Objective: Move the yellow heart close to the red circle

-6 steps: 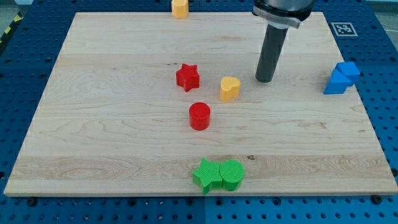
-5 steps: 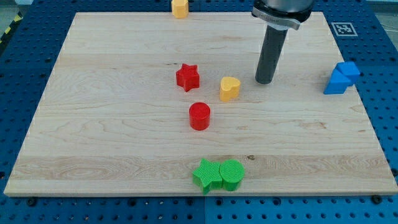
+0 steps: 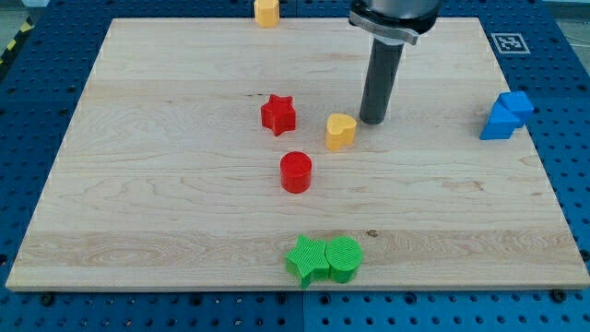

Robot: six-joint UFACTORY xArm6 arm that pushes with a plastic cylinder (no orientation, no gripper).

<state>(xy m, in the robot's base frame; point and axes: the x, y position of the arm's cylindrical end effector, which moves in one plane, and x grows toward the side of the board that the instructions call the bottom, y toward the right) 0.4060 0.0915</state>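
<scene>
leftward since earlier, my tip (image 3: 371,121) sits just right of the yellow heart (image 3: 340,131), possibly touching; no hand, nothing grasped. light, slippery: push its upper-right lobe toward the red circle (image 3: 296,171).

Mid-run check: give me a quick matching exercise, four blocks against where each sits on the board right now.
Blocks:
1. yellow heart
2. red star
3. blue blocks
4. green pair

Places:
A. view's right edge
B. just left of my tip
C. near the bottom edge
D. above the red circle, slightly left

Pairs: 1-B, 2-D, 3-A, 4-C
</scene>
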